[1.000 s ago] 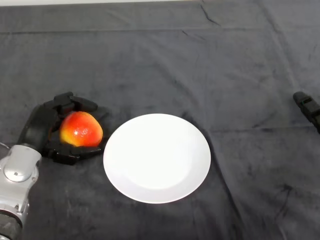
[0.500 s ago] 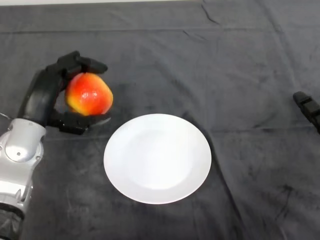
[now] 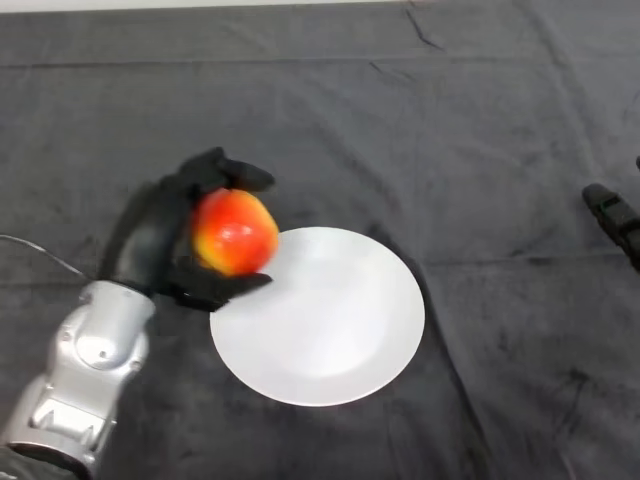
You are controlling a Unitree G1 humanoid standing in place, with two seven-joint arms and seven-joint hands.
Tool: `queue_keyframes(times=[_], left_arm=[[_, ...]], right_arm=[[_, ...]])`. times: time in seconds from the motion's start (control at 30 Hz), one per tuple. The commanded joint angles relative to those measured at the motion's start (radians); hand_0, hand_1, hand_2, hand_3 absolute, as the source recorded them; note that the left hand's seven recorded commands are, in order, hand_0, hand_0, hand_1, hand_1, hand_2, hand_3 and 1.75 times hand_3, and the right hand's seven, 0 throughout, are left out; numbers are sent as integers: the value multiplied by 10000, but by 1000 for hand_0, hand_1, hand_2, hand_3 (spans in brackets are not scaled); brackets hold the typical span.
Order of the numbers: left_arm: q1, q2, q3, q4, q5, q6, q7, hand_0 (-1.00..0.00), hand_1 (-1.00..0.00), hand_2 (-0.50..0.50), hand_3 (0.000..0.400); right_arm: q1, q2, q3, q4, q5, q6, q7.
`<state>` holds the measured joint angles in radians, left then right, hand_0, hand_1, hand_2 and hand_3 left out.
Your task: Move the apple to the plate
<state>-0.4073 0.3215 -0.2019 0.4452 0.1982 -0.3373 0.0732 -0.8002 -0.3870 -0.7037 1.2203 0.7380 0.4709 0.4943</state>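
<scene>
A red and yellow apple is held in my black left hand, whose fingers and thumb curl round it from the left side. The apple hangs above the cloth at the left rim of the white plate, partly overlapping that rim in the view. The plate lies flat in the middle of the table with nothing on it. My silver-grey forearm comes in from the lower left corner.
A dark wrinkled cloth covers the whole table. A black object pokes in at the right edge, level with the plate's far rim.
My hand has lifted the apple off the cloth at the left and carried it to the right, from close beside the plate to its left rim.
</scene>
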Motion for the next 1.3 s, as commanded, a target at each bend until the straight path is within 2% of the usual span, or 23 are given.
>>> queue_keyframes(times=[0.03,0.53,0.77,0.8,0.83,0.87,0.9,0.93,1.13,1.3], left_arm=[[215,-5,-232,-510,-54,64,-31,-1000,-1000,0,400],[-46,-144,-1823,595,-552,-335,-248,-1000,-1000,0,400],[-317,-43,-2242,1232,-325,-422,-173,-1000,-1000,0,400],[-369,-22,-2295,1307,-270,-406,-152,-949,-1000,25,400],[-407,-6,-2329,1358,-229,-395,-135,-635,-616,-10,254],[-451,13,-2369,1419,-176,-381,-110,-400,-208,-96,160],[-485,26,-2400,1464,-131,-370,-85,-204,0,-102,82],[-513,38,-2427,1501,-88,-357,-58,0,0,0,0],[-665,105,-2524,1503,117,-171,95,0,0,0,0],[-746,280,-2346,1197,34,-46,74,0,0,0,0]], right_arm=[[-366,-63,-275,-288,-10,48,-40],[-362,-61,-272,-303,-4,55,-50],[-366,-66,-273,-293,0,59,-49],[-367,-67,-274,-291,1,59,-49],[-368,-67,-274,-289,1,60,-49],[-369,-68,-274,-287,2,60,-48],[-370,-69,-275,-285,3,60,-48],[-370,-70,-275,-283,3,61,-47],[-375,-75,-277,-271,6,62,-44],[-378,-77,-278,-265,8,63,-42]])
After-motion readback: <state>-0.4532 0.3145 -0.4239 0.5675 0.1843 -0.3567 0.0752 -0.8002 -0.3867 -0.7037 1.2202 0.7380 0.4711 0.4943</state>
